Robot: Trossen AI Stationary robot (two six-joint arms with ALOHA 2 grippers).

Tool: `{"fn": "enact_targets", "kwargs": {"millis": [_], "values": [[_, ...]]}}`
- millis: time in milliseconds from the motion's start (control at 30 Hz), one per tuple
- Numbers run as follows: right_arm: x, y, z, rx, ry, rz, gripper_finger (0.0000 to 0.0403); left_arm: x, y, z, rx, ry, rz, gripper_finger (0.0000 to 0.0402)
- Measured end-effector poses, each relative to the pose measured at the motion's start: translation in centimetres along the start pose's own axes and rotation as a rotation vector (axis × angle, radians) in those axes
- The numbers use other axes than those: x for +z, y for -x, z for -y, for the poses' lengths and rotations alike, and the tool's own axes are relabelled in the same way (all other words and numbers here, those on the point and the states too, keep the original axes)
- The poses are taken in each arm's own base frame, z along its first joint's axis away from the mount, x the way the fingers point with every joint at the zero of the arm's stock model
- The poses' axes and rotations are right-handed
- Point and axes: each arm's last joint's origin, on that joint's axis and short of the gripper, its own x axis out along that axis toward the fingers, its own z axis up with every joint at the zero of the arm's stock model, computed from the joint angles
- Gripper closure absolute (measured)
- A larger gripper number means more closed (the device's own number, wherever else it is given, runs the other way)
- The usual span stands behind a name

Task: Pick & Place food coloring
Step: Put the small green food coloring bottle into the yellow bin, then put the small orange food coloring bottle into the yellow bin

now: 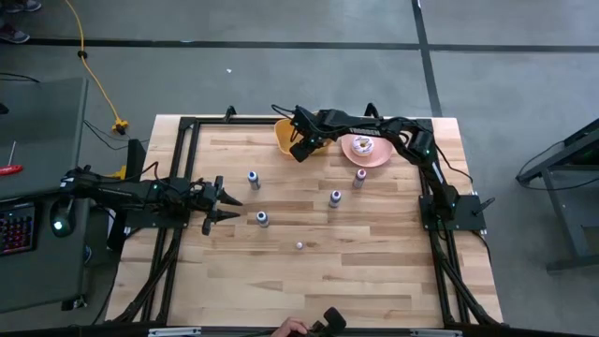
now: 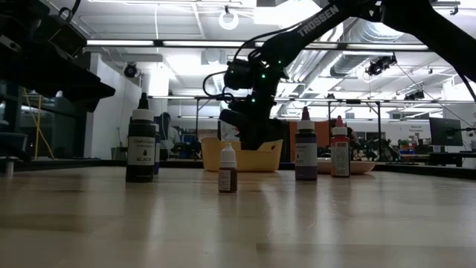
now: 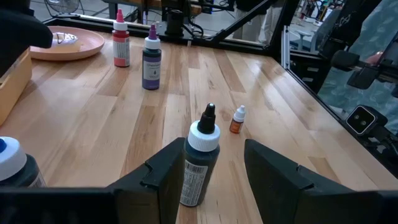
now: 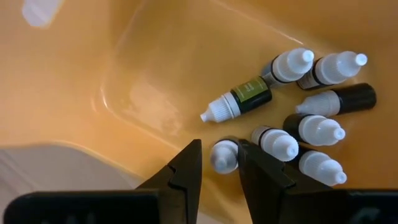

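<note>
Seven small food-colouring bottles (image 4: 292,118) with white dropper caps lie heaped on their sides in the yellow plastic bin (image 4: 124,74) just ahead of the right tool (image 4: 219,163); we see one more white-capped bottle (image 4: 222,155) standing in the narrow gap between that tool's dark fingers (image 4: 186,168), which look parted around it, though we cannot tell whether they touch it or pinch it; from above, the right tool (image 1: 301,148) hangs over the yellow bin (image 1: 284,137) at the far edge of the pale wooden desk (image 1: 374,281), with the pink plate carrying a doughnut (image 1: 365,150) just beside it; the left tool (image 1: 225,201) waits low over the desk's left side, its fingers partly open and released; a black-labelled bottle with a white collar and black tip (image 3: 200,163) stands upright just beyond them, untouched as far as we can see; beyond it stand a tiny orange bottle (image 3: 237,119), a dark purple bottle (image 3: 151,57) and a red bottle (image 3: 120,38), all upright and well apart; a blue-capped bottle (image 3: 12,163) stands off to that tool's side.
</note>
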Motion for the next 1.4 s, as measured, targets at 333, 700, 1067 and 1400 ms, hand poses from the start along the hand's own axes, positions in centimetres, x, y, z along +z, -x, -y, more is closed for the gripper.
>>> {"fn": "enact_targets", "kwargs": {"millis": [333,700,1067,1400], "values": [[0.1,0.3,0.0,0.001,0.000,0.001,0.0308,0.0,0.0,0.0,0.000,0.000,0.000,0.0238],[0.1,0.4,0.2,-0.005,-0.004,0.002,0.0308,0.0,0.0,0.0,0.000,0.000,0.000,0.0238],[0.3,1.4,0.6,-0.009,-0.003,0.010,0.0308,0.0,0.0,0.0,0.000,0.000,0.000,0.0238],[1.2,5.2,0.5,0.035,0.046,0.114,0.0308,0.0,0.0,0.0,0.000,0.000,0.000,0.0238]]}}
